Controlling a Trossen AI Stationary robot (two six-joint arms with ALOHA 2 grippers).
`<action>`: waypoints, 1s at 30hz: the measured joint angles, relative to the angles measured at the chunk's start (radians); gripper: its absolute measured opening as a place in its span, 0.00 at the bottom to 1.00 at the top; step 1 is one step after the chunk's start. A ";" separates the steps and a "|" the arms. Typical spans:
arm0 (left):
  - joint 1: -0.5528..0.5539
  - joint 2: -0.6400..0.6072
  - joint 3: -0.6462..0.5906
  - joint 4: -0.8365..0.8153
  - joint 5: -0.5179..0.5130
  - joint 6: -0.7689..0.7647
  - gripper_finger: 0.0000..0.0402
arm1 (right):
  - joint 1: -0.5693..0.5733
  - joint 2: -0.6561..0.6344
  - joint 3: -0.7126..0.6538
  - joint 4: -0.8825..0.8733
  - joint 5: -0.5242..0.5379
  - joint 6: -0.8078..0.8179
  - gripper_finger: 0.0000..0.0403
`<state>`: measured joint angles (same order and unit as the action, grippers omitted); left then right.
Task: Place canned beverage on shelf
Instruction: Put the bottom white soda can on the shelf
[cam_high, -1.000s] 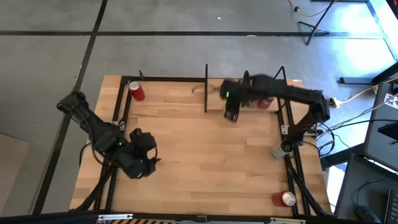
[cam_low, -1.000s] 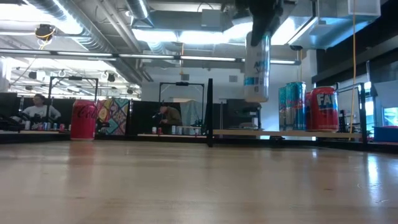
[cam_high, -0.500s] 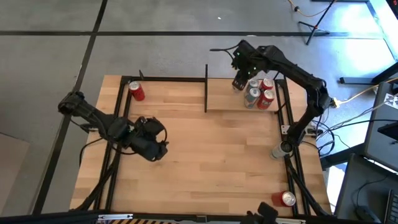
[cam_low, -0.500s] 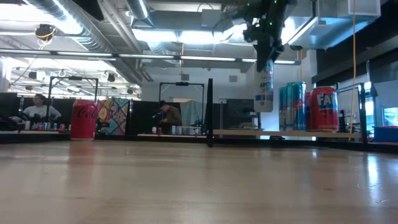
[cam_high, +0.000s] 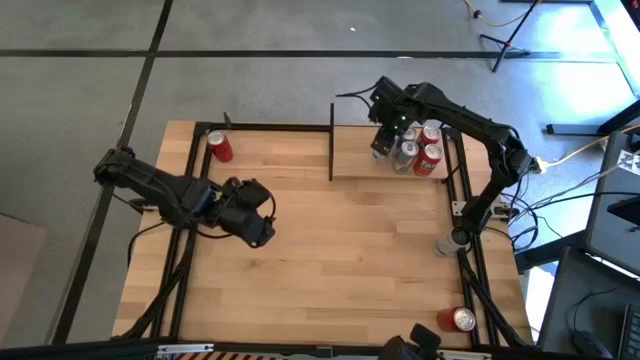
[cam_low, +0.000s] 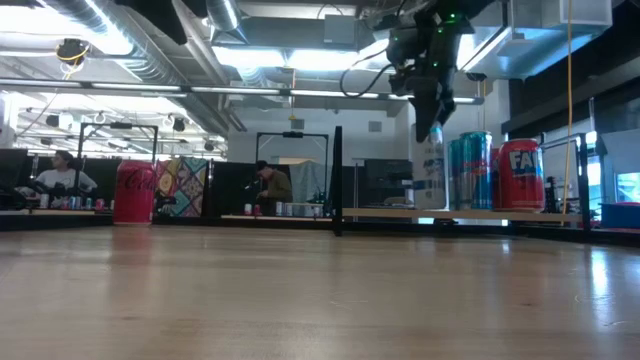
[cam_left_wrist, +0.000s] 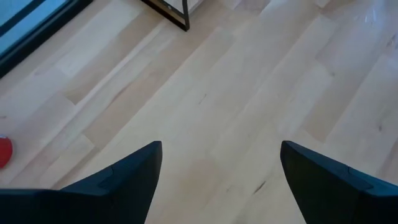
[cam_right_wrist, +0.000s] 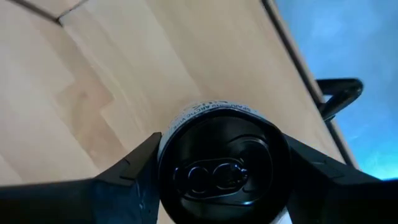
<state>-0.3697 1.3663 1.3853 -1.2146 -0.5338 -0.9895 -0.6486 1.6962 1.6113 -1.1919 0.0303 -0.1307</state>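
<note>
My right gripper (cam_high: 381, 138) is over the light-wood shelf (cam_high: 352, 162) at the table's far right, shut on a white and blue can (cam_low: 430, 172). The can stands upright, its base down at the shelf board, left of several other cans (cam_high: 428, 150) that stand on the shelf. In the right wrist view I look down on the can's dark top (cam_right_wrist: 221, 171). My left gripper (cam_high: 262, 228) is open and empty above the bare table left of centre; its wrist view (cam_left_wrist: 221, 149) shows only wood between the fingers. My right gripper pinches the can's upper wall (cam_right_wrist: 163, 155), just below its top rim, between its two fingers (cam_right_wrist: 124, 180). The fingers come from above and point down. The can is upright; whether its base rests on the shelf board I cannot tell.
A red can (cam_high: 220, 146) stands at the table's far left corner and another red can (cam_high: 458, 319) at the near right. A black post (cam_high: 331, 140) stands at the shelf's left end. Black rods frame the table's edges. The table's middle is bare wood.
My right gripper has carried the can from in front of the shelf toward the table's far edge, over the shelf, and then lowered it upright to the board. My left gripper has moved toward the table's right and far edges, toward its middle.
</note>
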 joint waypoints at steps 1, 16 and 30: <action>0.005 0.000 0.000 0.000 0.001 0.005 0.79 | -0.001 0.000 0.000 0.008 0.007 -0.002 0.57; 0.032 0.000 0.000 0.001 0.027 0.031 0.79 | -0.026 0.000 -0.001 0.012 0.012 0.087 0.57; 0.031 0.000 0.000 0.002 0.031 0.031 0.79 | -0.026 0.002 -0.025 0.020 0.021 0.126 0.74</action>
<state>-0.3386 1.3666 1.3853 -1.2121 -0.5029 -0.9585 -0.6743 1.6987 1.5861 -1.1718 0.0509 -0.0048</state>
